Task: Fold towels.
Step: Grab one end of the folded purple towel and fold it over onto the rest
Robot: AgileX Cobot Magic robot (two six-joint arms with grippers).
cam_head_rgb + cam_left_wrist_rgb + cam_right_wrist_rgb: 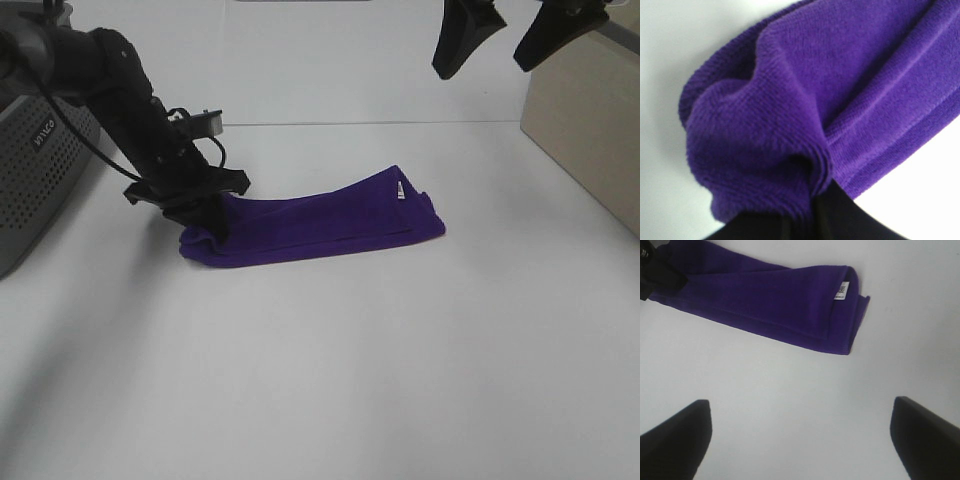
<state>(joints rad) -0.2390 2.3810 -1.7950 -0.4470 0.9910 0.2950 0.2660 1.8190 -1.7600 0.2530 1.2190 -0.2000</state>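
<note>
White tabletop (350, 380), evenly lit. Purple towel (320, 225) lies near table's middle, folded into long narrow strip; small white tag (399, 189) on top near its right end. Left gripper (212, 222) down at strip's left end, jaws pinched tight on bunched cloth. Right gripper (485, 66) hangs high over far right, jaws spread wide, gripping nothing, well apart from towel. Gray perforated box (30, 180) at left edge; beige box (590, 130) at right edge.

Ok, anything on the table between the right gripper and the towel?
No. The right wrist view shows only bare white table between the open right gripper and the purple towel.
</note>
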